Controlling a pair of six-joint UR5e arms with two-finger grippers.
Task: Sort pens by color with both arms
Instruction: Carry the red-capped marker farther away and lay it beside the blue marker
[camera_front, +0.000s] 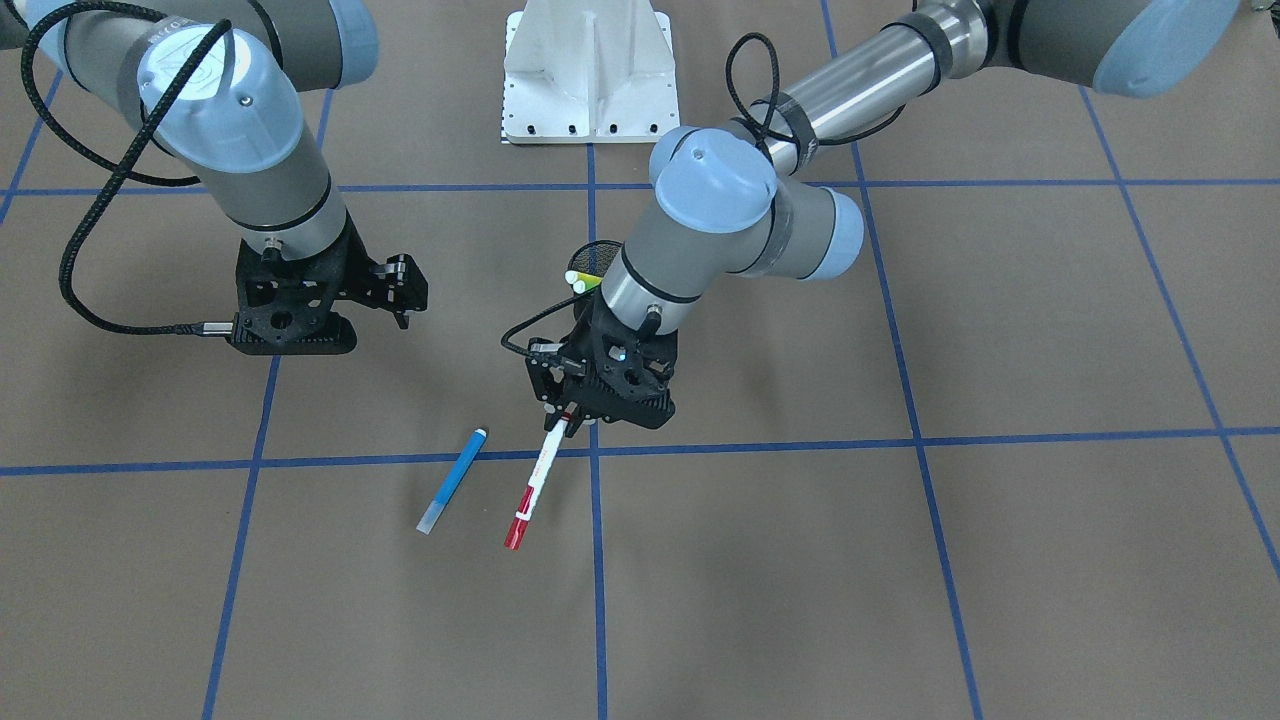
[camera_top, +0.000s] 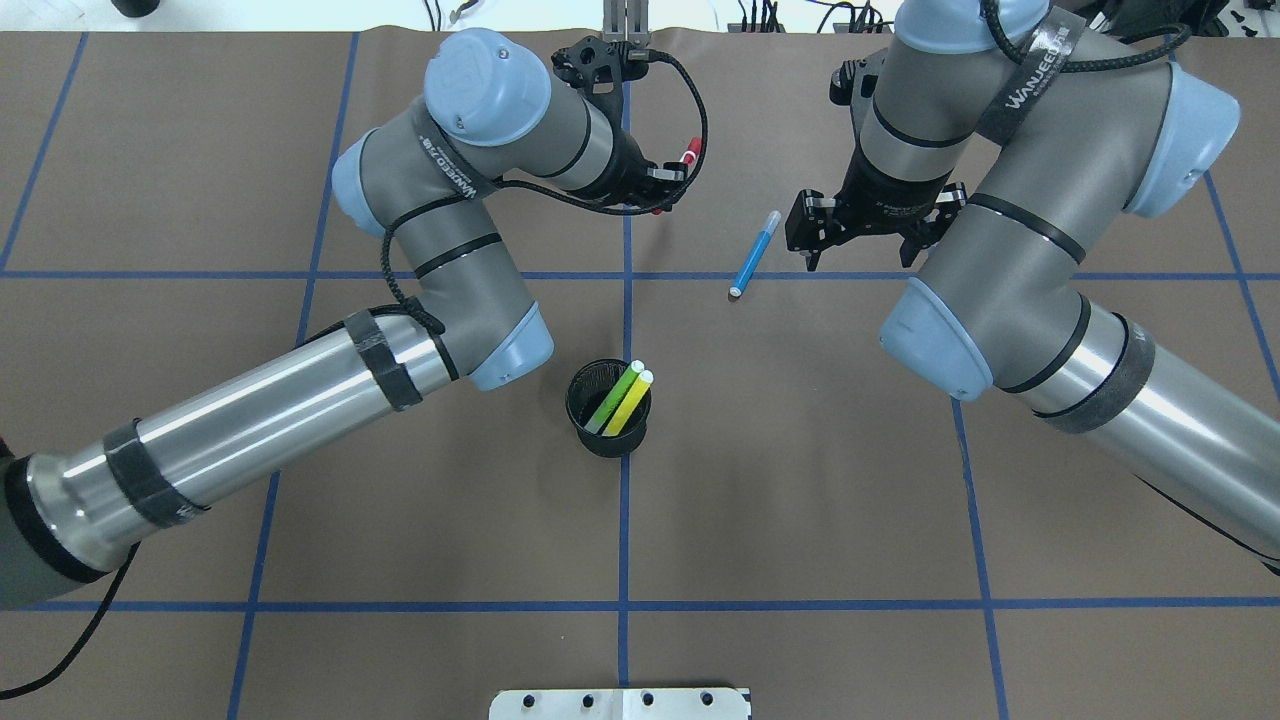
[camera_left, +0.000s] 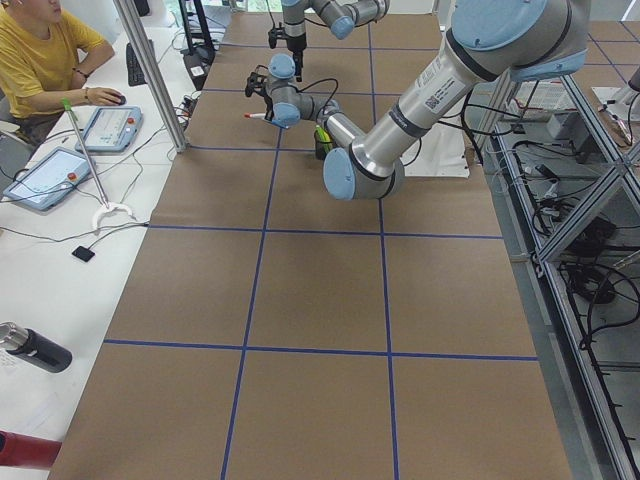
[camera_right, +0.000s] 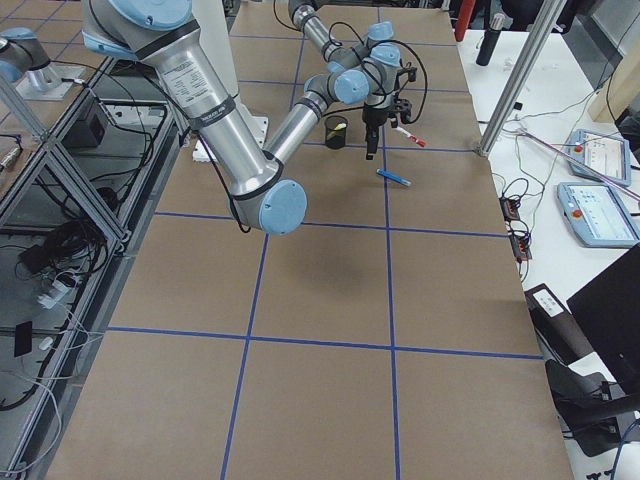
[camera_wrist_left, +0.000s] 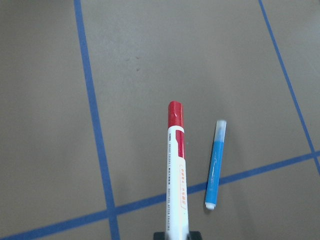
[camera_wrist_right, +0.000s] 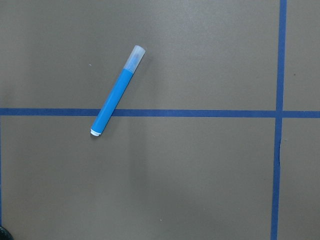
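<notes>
My left gripper (camera_front: 565, 408) is shut on one end of the white pen with red ends (camera_front: 533, 488) and holds it tilted above the table. The pen's red cap points away from me in the left wrist view (camera_wrist_left: 175, 165). The blue pen (camera_front: 453, 480) lies flat on the brown table beside it, also in the overhead view (camera_top: 755, 253) and the right wrist view (camera_wrist_right: 117, 92). My right gripper (camera_front: 403, 298) hovers open and empty above the table, a little to the side of the blue pen. The green pen (camera_top: 613, 397) and the yellow pen (camera_top: 632, 400) stand in the black mesh cup (camera_top: 578, 405).
The cup is half hidden behind my left forearm in the front view (camera_front: 598, 250). The white base pedestal (camera_front: 590, 70) stands at my side of the table. Blue tape lines (camera_front: 760, 447) grid the brown table. An operator (camera_left: 40, 50) sits beyond the table's far edge.
</notes>
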